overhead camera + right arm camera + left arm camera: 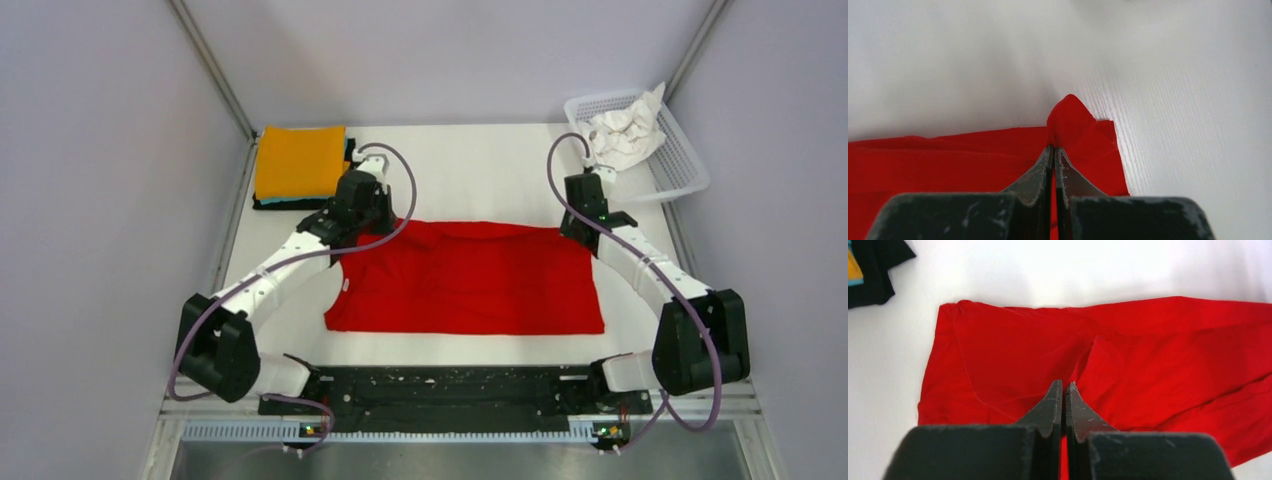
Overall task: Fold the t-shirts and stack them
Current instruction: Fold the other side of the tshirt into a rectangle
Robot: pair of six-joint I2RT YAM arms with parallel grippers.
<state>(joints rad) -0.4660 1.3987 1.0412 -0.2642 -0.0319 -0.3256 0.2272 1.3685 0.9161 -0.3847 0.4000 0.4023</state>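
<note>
A bright red t-shirt lies spread across the middle of the table. My left gripper is shut on the shirt's far left edge; in the left wrist view its jaws pinch a raised fold of red cloth. My right gripper is shut on the far right corner; in the right wrist view a peak of red cloth stands up from the closed jaws. A folded stack with an orange t-shirt on top, teal and black beneath, sits at the far left.
A white mesh basket at the far right holds a crumpled white t-shirt. The stack's black edge shows in the left wrist view. Grey walls enclose the table on three sides.
</note>
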